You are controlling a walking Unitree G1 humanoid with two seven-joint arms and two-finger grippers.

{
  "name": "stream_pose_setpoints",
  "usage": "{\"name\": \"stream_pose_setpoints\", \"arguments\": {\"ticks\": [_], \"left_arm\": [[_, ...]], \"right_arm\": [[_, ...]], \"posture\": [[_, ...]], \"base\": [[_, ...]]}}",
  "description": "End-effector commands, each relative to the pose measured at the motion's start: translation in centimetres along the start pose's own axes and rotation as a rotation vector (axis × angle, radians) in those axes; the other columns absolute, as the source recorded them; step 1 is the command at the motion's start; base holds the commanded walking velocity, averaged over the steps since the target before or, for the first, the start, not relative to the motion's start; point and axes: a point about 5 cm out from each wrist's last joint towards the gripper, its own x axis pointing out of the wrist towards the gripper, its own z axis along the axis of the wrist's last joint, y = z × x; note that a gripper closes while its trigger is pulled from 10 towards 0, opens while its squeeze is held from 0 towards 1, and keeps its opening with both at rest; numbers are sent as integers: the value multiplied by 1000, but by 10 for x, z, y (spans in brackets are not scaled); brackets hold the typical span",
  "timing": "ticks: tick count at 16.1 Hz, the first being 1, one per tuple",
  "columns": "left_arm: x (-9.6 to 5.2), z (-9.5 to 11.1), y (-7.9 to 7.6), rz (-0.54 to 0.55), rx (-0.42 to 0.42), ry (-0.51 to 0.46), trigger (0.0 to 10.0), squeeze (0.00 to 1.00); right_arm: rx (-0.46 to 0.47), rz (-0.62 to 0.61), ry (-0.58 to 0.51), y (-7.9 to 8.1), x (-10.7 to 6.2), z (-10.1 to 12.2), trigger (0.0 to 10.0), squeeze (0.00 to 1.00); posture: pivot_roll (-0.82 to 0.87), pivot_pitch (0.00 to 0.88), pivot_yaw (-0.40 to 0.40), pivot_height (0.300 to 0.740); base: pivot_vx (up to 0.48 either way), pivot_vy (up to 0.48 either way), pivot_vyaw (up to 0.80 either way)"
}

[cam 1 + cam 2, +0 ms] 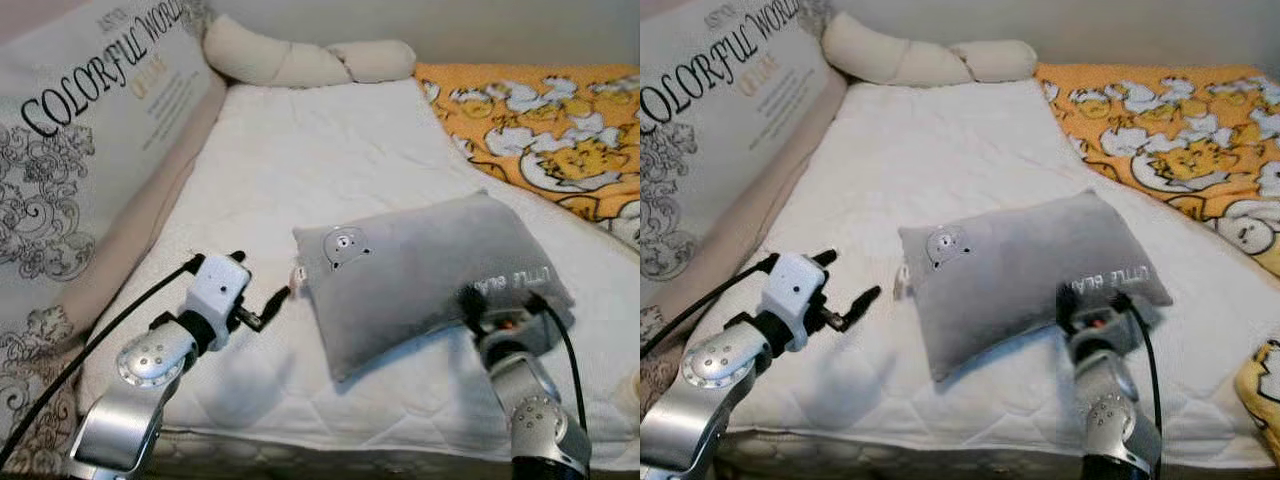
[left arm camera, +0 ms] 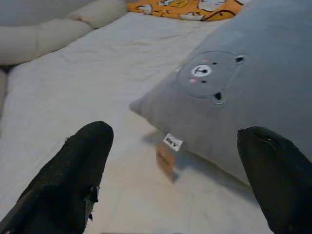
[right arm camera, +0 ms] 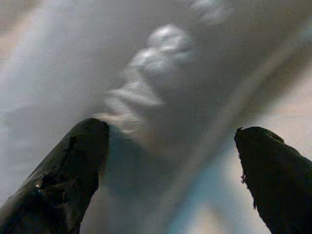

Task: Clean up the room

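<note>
Grey pillow (image 1: 430, 270): lying on white bed (image 1: 310, 170), bear face up. Left tool (image 2: 170, 180): fingers spread wide, just beside pillow's tagged corner. Right tool (image 3: 165, 165): fingers apart, at pillow's near edge.

A rectangular grey plush bear-face pillow (image 1: 420, 275) blocks the white quilted mattress (image 1: 300, 160) at centre; open bedding stretches toward twelve o'clock, hemmed by a printed headboard cushion (image 1: 70, 150) at ten.
</note>
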Motion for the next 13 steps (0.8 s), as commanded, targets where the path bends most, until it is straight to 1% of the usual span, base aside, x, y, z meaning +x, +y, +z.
{"name": "stream_pose_setpoints", "arguments": {"ticks": [1,2,3,4,5,6,7,8,9,10,11,12,13], "left_arm": [[-2,3,1,-26,14,2,10000,82],[-2,4,-2,-97,16,3,10000,86],[-3,5,-3,-126,17,5,10000,86],[-6,4,-6,-207,20,23,10000,82],[-9,2,-5,-265,33,46,10000,90],[-10,2,-3,-276,40,51,10000,90],[-11,2,-1,-282,45,53,10000,90],[-12,3,-1,-285,45,52,10000,90],[-12,3,0,-296,43,51,10000,90],[-12,4,0,-304,43,52,10000,90],[-11,4,0,-315,44,51,10000,90],[-10,5,-1,-319,46,50,10000,90],[-8,6,0,-327,52,46,10000,82]], "right_arm": [[74,101,7,14,-1,-5,10000,1000],[135,157,66,10,0,-13,10000,1000],[157,172,88,8,0,-17,10000,1000],[212,208,148,4,1,-26,10000,1000],[285,261,212,0,1,-35,10000,1000],[320,236,233,-7,2,-40,10000,1000],[326,211,240,-15,1,-44,10000,996],[338,208,235,-18,0,-44,10000,961],[370,242,228,-21,-2,-44,10000,961],[385,285,228,-19,-1,-43,10000,949],[392,316,223,-19,2,-43,10000,133],[395,322,221,-19,4,-43,10000,133],[405,313,222,-17,15,-41,10000,0]], "posture": [[42,0,36,740],[43,0,38,740],[43,0,40,740],[44,0,45,740],[42,0,48,740],[41,0,52,740],[41,0,53,740],[39,0,56,740],[35,0,65,740],[32,0,70,740],[31,0,74,740],[30,0,77,740],[26,0,84,740]], "base": [[0,0,0],[0,0,0],[0,0,0],[0,0,0],[0,0,0],[0,0,0],[0,0,0],[0,0,0],[0,0,0],[0,0,0],[0,0,0],[0,0,0],[0,0,0]]}}
